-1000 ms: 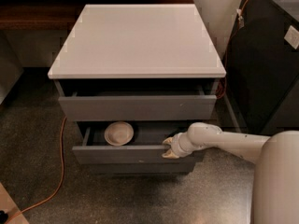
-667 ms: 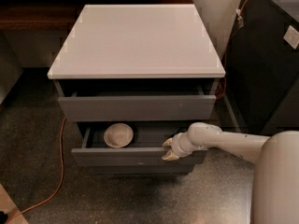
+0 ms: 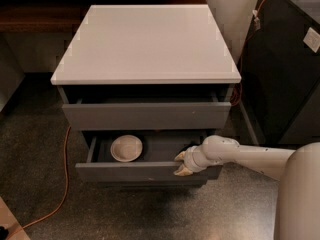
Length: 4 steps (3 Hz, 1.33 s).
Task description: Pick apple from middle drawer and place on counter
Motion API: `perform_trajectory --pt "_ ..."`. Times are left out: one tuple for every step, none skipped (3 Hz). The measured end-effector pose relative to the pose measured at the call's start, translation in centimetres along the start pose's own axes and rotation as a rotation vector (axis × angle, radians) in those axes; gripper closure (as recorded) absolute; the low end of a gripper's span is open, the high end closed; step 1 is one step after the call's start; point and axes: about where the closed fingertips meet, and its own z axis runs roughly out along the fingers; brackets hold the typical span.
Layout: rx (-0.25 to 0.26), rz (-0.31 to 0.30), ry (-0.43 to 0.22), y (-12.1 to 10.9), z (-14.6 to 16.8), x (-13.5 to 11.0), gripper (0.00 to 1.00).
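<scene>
The middle drawer (image 3: 135, 172) of the grey cabinet is partly pulled out. My gripper (image 3: 180, 164) is at the right part of its front edge, with one fingertip inside the drawer and the other in front of the panel, gripping the front. No apple shows; the visible part of the drawer holds only a white bowl (image 3: 126, 148), and the right part is hidden by my arm and the shadow. The white counter (image 3: 145, 39) on top of the cabinet is bare.
The upper drawer (image 3: 145, 115) is slightly open above the middle one. An orange cable (image 3: 64, 184) runs over the floor at the left. A dark cabinet (image 3: 285, 69) stands at the right, and a dark brown wooden shelf (image 3: 35, 14) at the back left.
The middle drawer has slid out a little further toward the camera, with the bowl and my gripper moving with it.
</scene>
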Motion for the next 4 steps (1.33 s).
perform_trajectory --pt "0.002 0.007 -0.009 1.9 -0.5 -0.1 1.00" --pt "0.002 0.008 -0.010 2.1 -0.5 -0.1 1.00" --pt "0.003 0.010 -0.018 4.3 -1.0 -0.1 1.00" --pt "-0.002 0.005 -0.030 7.5 -1.7 -0.2 1.00"
